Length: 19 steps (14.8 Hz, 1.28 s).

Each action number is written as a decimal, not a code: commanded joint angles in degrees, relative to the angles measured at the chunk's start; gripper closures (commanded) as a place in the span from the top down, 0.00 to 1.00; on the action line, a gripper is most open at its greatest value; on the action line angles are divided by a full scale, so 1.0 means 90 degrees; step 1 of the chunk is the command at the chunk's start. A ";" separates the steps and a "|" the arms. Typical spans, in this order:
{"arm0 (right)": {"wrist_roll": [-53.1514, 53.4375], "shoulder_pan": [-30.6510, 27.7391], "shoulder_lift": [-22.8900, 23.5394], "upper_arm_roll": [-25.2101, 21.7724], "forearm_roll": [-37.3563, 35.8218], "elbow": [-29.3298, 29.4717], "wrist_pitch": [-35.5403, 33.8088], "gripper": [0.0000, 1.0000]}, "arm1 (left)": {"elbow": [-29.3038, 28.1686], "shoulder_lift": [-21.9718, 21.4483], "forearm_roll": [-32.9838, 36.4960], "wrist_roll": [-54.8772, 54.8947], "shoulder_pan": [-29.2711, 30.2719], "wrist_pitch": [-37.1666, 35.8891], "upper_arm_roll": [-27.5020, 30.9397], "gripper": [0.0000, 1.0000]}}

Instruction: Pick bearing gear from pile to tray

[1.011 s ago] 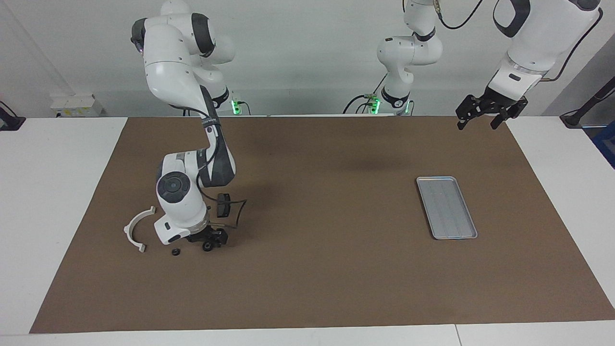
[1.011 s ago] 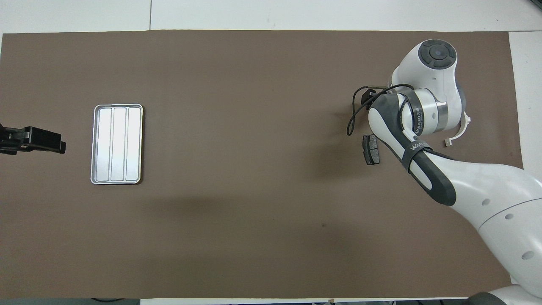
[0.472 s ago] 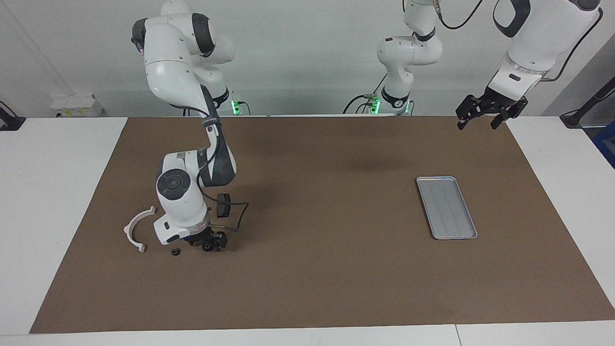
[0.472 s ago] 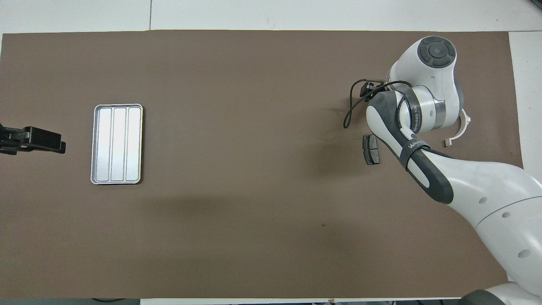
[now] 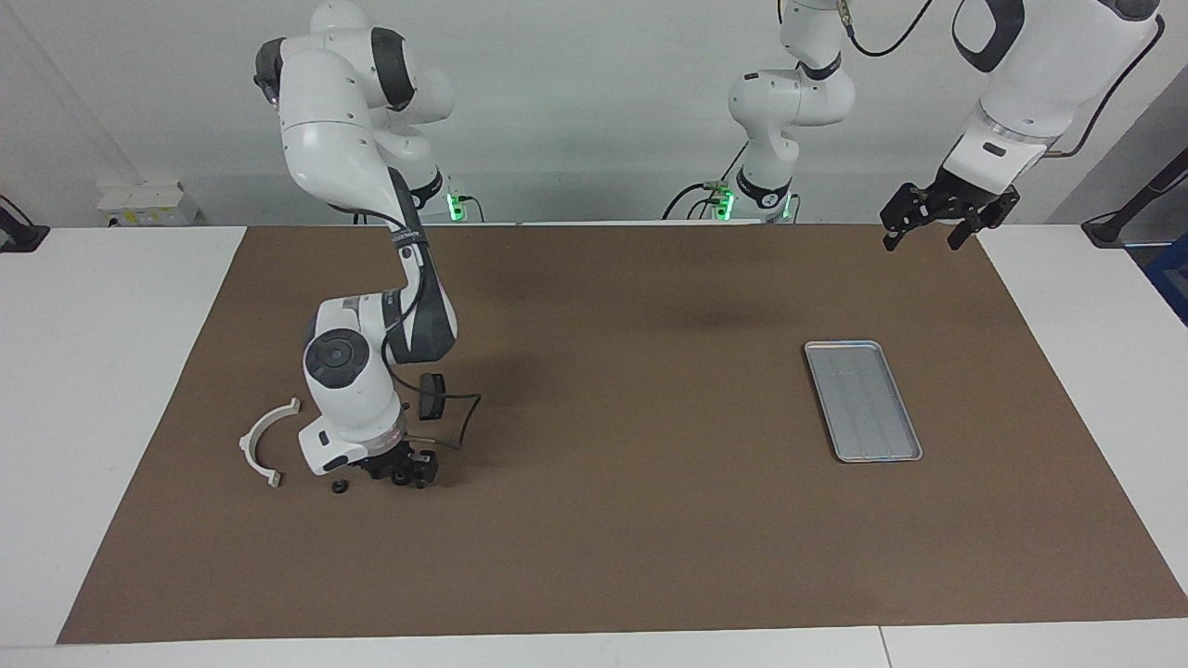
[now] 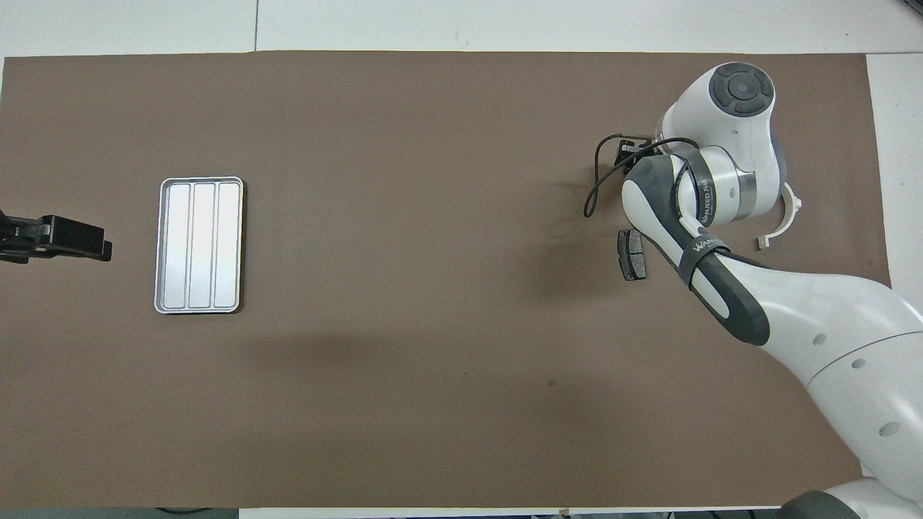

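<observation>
The pile lies at the right arm's end of the mat. It holds a white half-ring bracket (image 5: pixel 264 442) (image 6: pixel 790 215), a dark brake pad (image 5: pixel 431 396) (image 6: pixel 632 254) and a small black round piece (image 5: pixel 341 486). My right gripper (image 5: pixel 404 473) is down at the mat beside that piece, and a second small black round piece (image 5: pixel 401 479) sits at its tip. In the overhead view the arm covers the gripper. The silver tray (image 5: pixel 862 400) (image 6: pixel 200 245) lies empty toward the left arm's end. My left gripper (image 5: pixel 923 237) (image 6: pixel 94 246) waits open, raised beside the tray.
A brown mat (image 5: pixel 631 520) covers the table, with a white table edge (image 5: pixel 93 371) around it. A black cable (image 5: pixel 464 417) loops from the right wrist just above the brake pad.
The right wrist has shifted slightly and its gripper has moved a little toward the loose round piece, staying low at the mat. The left arm has not moved.
</observation>
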 commanded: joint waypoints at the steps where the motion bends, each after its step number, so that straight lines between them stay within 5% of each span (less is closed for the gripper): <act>1: 0.0130 -0.0026 0.0104 0.0006 -0.0004 0.0083 0.0038 0.26 | -0.0236 -0.0203 0.0089 0.0013 -0.0056 0.0046 0.0033 1.00; 3: 0.0120 -0.0055 0.0104 0.0016 -0.0014 0.0083 0.0009 0.00 | -0.0236 -0.0203 0.0089 0.0013 -0.0056 0.0046 0.0033 1.00; 8: 0.0061 -0.0113 0.0066 0.0054 -0.0043 0.0112 -0.0350 0.00 | -0.0227 -0.0203 0.0089 0.0013 -0.0056 0.0046 0.0033 1.00; 12: -0.0222 -0.0016 -0.0256 0.0161 -0.0034 0.1184 -0.2262 0.00 | -0.0227 -0.0203 0.0089 0.0013 -0.0056 0.0046 0.0033 1.00; 16: 0.0127 -0.0006 -0.0842 0.0893 -0.0034 0.1683 -0.3690 0.00 | -0.0227 -0.0203 0.0089 0.0013 -0.0056 0.0055 0.0033 1.00; 19: 0.1802 0.0091 -0.1018 0.1722 -0.0053 0.1909 -0.4278 0.00 | -0.0236 -0.0203 0.0089 0.0013 -0.0056 0.0046 0.0033 1.00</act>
